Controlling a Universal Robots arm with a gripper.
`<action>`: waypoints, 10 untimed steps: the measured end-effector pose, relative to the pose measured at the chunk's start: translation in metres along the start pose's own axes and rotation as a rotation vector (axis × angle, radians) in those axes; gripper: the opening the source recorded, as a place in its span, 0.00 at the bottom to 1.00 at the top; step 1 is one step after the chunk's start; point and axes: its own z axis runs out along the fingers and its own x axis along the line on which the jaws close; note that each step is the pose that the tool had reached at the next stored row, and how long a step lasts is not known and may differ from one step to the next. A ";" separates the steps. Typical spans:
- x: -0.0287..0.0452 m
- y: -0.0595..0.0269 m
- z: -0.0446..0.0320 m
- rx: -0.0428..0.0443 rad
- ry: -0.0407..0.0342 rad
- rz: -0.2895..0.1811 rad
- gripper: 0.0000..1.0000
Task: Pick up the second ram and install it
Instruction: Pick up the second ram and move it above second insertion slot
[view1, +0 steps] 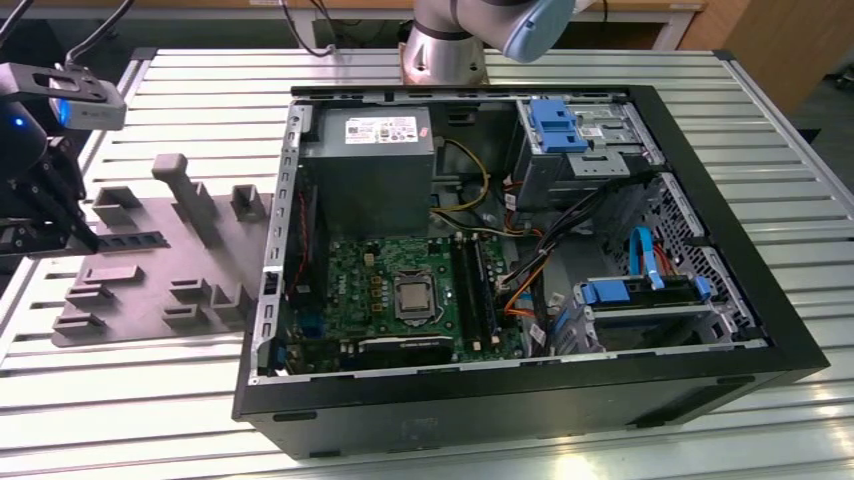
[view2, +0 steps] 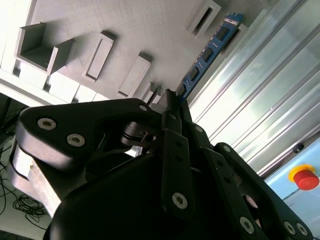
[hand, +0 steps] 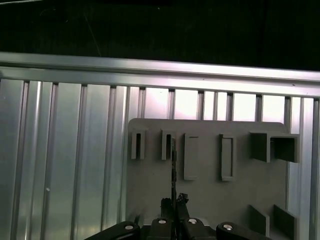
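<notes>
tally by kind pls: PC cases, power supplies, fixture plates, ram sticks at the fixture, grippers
computer case: 1
power supply: 1
grey fixture plate: 1
second ram, pinched at the fixture: 1
gripper: 1
Total: 5

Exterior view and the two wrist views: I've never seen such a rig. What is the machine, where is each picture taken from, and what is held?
The machine is a single robot arm; its base stands on a slatted metal table. The exterior view comes from a camera off the arm and takes in the whole scene. Both wrist views come from cameras riding near the gripper. On the table are an open computer case, its motherboard showing, and a grey fixture plate at the exterior view's left. The gripper is closed on one end of the second ram, a thin memory stick, over that plate.
</notes>
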 end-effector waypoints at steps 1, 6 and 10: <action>0.0000 0.0000 -0.0006 0.0000 0.0000 0.000 0.14; 0.0000 0.0001 -0.0030 0.0000 0.0000 0.000 0.14; -0.0001 0.0001 -0.0049 0.0001 -0.0001 0.000 0.14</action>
